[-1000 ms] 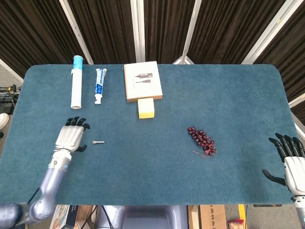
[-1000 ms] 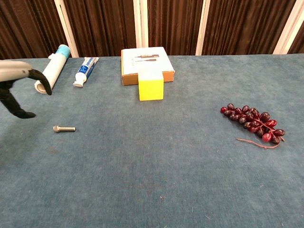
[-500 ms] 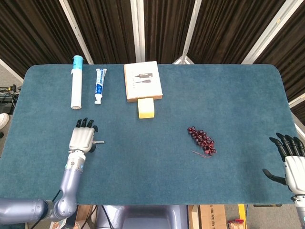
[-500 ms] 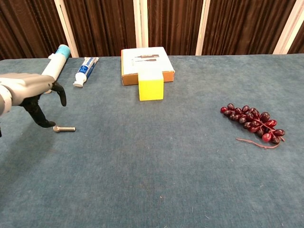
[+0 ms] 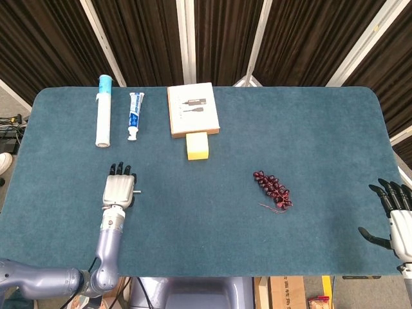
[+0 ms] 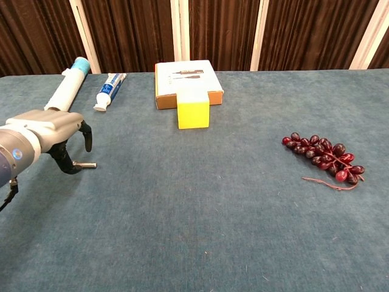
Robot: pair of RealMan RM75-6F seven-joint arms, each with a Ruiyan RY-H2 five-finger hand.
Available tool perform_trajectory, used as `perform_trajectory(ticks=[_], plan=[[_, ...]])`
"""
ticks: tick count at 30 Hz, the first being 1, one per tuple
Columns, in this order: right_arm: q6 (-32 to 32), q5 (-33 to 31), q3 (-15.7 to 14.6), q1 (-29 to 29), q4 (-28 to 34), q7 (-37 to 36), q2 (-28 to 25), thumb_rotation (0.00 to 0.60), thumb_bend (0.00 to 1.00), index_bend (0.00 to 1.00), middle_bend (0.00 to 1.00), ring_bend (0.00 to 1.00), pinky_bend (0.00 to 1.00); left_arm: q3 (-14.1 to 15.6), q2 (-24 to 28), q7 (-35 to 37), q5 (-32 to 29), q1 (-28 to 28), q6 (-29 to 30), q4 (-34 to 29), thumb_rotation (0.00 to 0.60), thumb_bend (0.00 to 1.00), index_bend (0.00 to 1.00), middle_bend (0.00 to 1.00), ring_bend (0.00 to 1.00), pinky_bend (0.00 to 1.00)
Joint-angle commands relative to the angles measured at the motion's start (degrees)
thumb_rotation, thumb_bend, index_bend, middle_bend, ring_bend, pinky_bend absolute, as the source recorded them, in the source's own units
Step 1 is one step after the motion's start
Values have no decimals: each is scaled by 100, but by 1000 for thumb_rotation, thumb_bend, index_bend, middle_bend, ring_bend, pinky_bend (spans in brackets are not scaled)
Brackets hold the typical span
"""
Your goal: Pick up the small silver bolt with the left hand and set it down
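Fingers of left hand (image 6: 58, 131) arch over bolt (image 6: 86, 164).

**Silver shells, black fingers**

The left robot hand (image 5: 118, 190) has a boxy, pale silver back and slim black fingers (image 5: 120, 169). A rounded silver-grey forearm (image 5: 108, 248) runs back from its narrower wrist. The right robot hand (image 5: 398, 219) looks alike: white-silver palm shell, black fingers, black thumb.
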State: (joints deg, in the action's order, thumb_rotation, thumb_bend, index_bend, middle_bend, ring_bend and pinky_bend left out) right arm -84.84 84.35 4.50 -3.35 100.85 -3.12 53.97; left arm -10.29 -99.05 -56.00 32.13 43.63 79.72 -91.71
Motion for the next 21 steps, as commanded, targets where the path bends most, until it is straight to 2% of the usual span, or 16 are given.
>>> perform_trajectory(ticks=[1, 9, 21], plan=[[6, -2, 0, -3, -3, 0, -1, 600, 155, 186, 108, 62, 0, -32, -79, 47, -18, -2, -90, 92, 600, 446, 403, 127, 0, 0], [32, -23, -2, -6, 1, -2, -4, 600, 154, 186, 108, 62, 0, -15, -178, 233, 172, -2, -318, 223, 600, 446, 434, 132, 0, 0], [60, -20, -2, -14, 0, -81, -23, 600, 154, 186, 108, 62, 0, 13, -272, 104, 236, -29, -264, 329, 600, 447, 468, 132, 0, 0]])
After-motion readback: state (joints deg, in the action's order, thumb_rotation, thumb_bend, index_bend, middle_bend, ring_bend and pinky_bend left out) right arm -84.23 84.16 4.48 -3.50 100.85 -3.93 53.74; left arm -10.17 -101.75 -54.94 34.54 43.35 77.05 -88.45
